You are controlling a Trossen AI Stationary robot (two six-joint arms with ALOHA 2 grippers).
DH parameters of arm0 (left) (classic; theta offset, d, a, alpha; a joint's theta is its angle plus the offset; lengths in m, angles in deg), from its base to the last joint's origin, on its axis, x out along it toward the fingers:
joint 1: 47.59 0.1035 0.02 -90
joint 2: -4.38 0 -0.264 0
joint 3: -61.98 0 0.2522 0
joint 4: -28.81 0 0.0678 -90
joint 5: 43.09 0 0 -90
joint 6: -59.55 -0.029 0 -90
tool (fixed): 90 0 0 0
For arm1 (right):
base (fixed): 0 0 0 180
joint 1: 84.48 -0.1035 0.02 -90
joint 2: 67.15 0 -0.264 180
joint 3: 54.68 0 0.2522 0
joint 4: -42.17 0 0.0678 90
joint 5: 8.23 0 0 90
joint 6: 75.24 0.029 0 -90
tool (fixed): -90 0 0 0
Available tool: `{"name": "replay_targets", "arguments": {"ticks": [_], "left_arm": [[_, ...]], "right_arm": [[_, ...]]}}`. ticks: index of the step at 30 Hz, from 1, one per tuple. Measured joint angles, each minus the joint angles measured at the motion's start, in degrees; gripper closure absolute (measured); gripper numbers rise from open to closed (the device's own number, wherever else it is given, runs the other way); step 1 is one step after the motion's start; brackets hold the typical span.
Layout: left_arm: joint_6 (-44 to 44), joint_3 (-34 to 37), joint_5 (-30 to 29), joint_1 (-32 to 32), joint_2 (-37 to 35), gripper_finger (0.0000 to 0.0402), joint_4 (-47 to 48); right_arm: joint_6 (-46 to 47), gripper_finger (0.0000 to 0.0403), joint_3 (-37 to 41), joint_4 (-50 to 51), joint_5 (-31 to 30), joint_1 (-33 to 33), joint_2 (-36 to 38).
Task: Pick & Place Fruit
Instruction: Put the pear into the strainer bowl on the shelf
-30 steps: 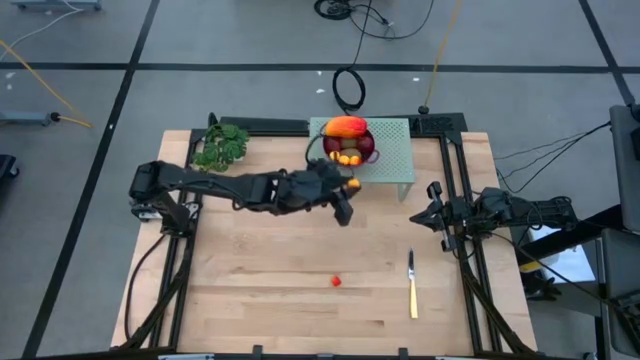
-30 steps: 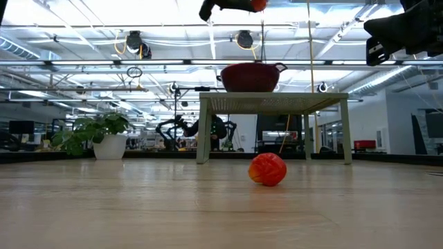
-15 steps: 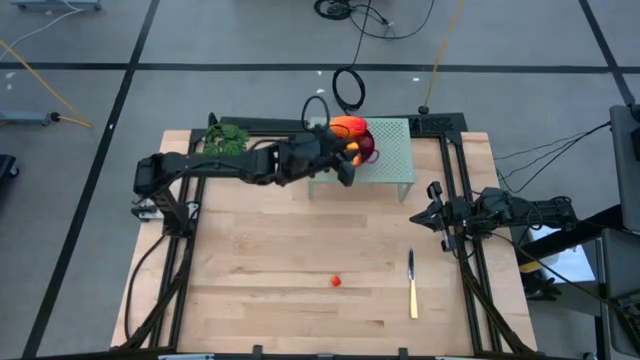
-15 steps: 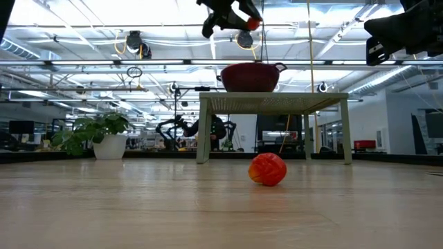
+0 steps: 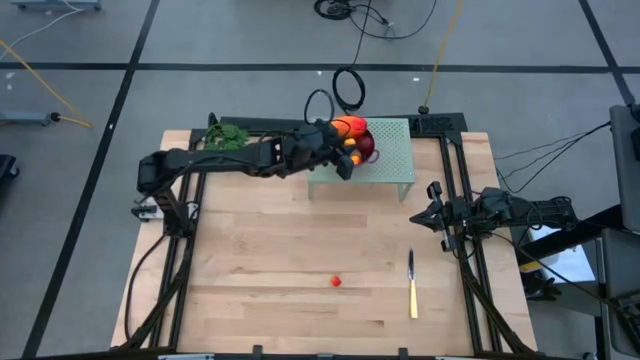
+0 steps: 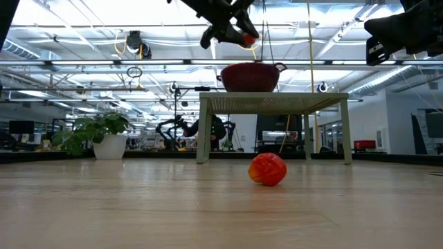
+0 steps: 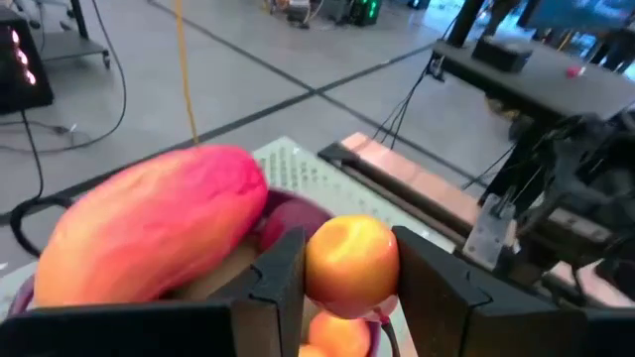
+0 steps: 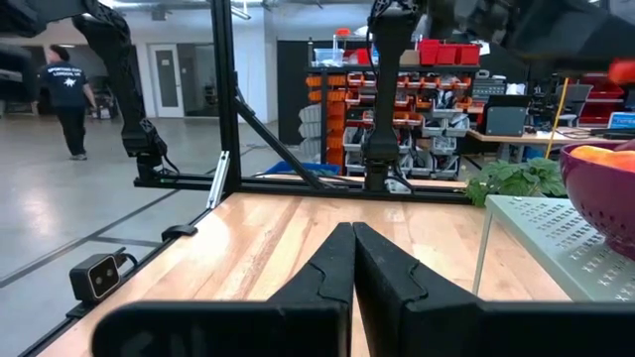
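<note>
Jaws: left gripper (image 7: 349, 273) pinches a small orange fruit (image 7: 350, 263) above the red bowl (image 6: 250, 76); right gripper (image 8: 351, 260) pressed together, waiting.
Advice: release low, beside the elongated fruit (image 7: 149, 236).

Bright, even overhead light; ceiling fixtures (image 6: 104, 14) glare white in low view. Soft shadows on table (image 5: 300, 260). Left wrist view blurred.

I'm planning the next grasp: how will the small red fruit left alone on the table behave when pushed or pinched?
The small red fruit looks round and rests on a small contact patch, so a nudge would probably roll it across the flat table. Its surface looks glossy, so it may slip between fingers. It seems small and light.
</note>
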Motion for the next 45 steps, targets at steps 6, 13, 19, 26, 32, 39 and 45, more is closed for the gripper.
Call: {"name": "replay_targets", "arguments": {"ticks": [6,13,19,26,32,39,45], "left_arm": [[-0.17,0.01,1.9,1.12,2.6,0.0271,0.26],[-0.86,0.03,1.87,2.39,2.73,0.0271,-0.21],[-4.02,0.03,1.85,2.98,2.78,0.0271,0.36],[-3.58,0.03,0.95,3.28,2.78,0.0271,2.93],[-2.26,0.03,0.76,4.02,2.78,0.0271,3.08],[0.51,-0.02,1.58,4.62,4.03,0.0271,3.43],[1.16,0.01,2.88,4.88,5.34,0.0271,0.92]], "right_arm": [[0.0,0.0403,0.0,-0.02,0.0,0.0,0.0],[0.01,0.0403,0.0,0.02,0.01,0.0,0.0],[0.01,0.0403,0.0,0.0,0.02,0.02,0.0],[0.0,0.0403,0.0,0.0,0.02,0.01,0.0],[0.01,0.0403,0.0,-0.01,0.01,0.0,0.0],[0.01,0.0403,0.0,0.0,0.02,0.02,-0.01],[0.0,0.0403,0.0,-0.02,0.0,0.02,0.0]]}}
